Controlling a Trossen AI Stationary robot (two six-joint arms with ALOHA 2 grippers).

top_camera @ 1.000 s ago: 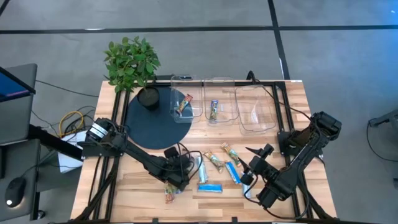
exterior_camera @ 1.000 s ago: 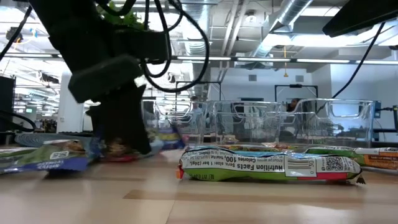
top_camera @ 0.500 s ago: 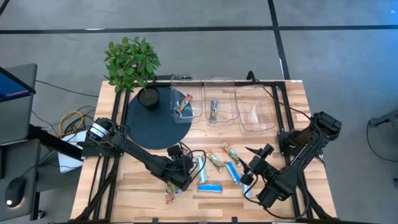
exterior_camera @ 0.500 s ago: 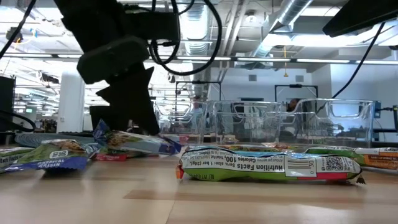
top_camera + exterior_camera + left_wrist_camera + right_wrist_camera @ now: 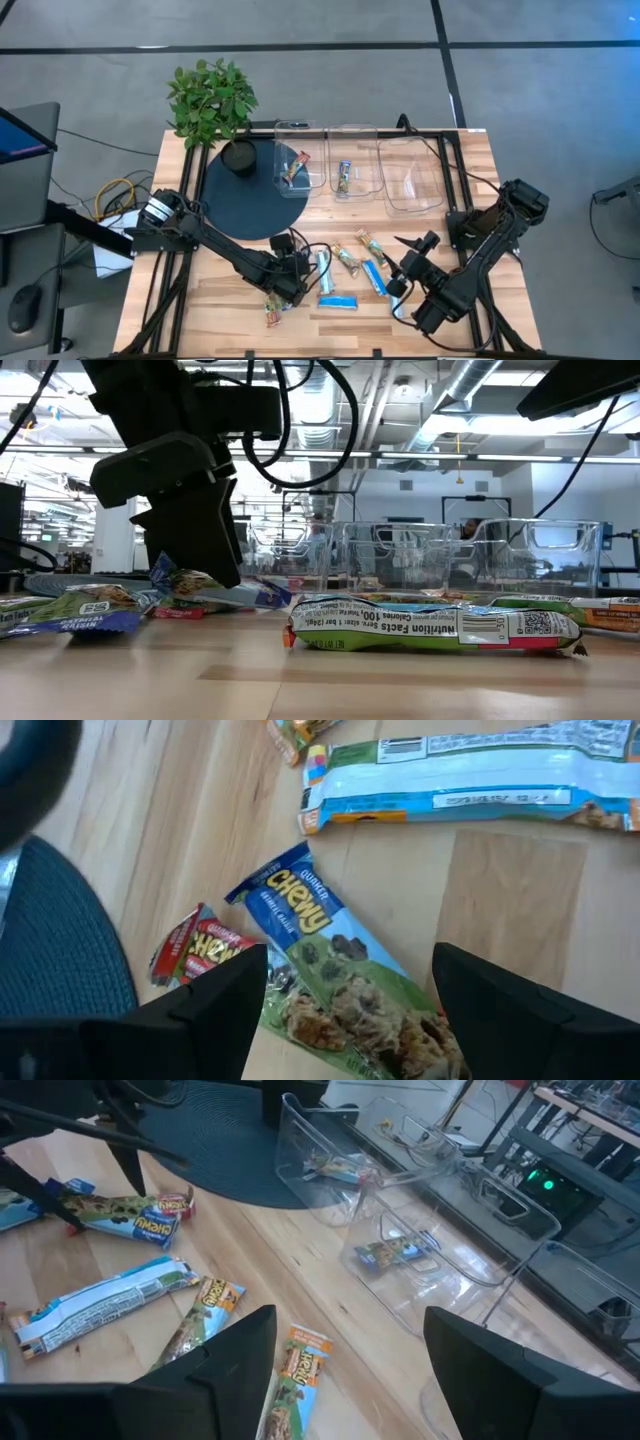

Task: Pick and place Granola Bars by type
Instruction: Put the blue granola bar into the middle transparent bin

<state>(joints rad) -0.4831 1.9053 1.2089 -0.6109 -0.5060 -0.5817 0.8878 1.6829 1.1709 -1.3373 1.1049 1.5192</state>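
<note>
Clearly the left gripper [image 5: 345,1010] hangs spread over a blue bar [image 5: 345,985], which lies between its fingers. Light, crinkly foil; pinch mid-length across its width.

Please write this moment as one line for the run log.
left hand: open, over blue Chewy bar | right hand: open, waiting near front right of table | tubs: two hold one bar each

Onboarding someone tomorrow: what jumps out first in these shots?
The scatter of foil-wrapped granola bars on the wooden table's front half, between both arms. The left tool hangs open over a blue-and-green Chewy bar; the right tool waits open at the front right. Behind, three clear plastic tubs stand in a row, two holding one bar each.
</note>
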